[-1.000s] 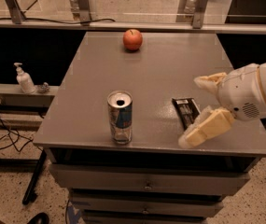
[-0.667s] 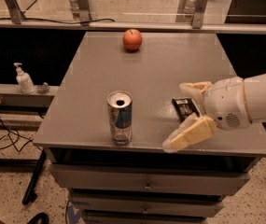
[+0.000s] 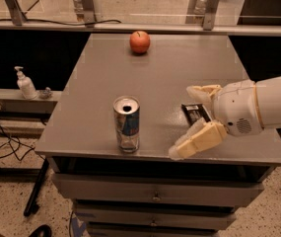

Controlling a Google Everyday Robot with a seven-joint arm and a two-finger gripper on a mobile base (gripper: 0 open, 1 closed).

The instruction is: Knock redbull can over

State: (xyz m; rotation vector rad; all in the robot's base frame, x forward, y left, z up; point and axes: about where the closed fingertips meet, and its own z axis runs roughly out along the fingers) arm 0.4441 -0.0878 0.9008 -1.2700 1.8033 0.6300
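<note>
A grey table (image 3: 179,63) is filling the centre of the view. The gripper (image 3: 182,122) is reaching in from the right over the table's front right part, its two pale fingers (image 3: 199,139) spreading wide apart and gripping nothing. The redbull can (image 3: 126,124) is standing upright near the front edge, left of the gripper and apart from it. A red apple (image 3: 140,42) is sitting near the far edge. A flat black wrapper (image 3: 194,113) is lying on the tabletop, showing between the fingers.

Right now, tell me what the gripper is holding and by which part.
Nothing is held. The gripper hovers beside the redbull can, not touching it, its fingers spread open and empty.
</note>
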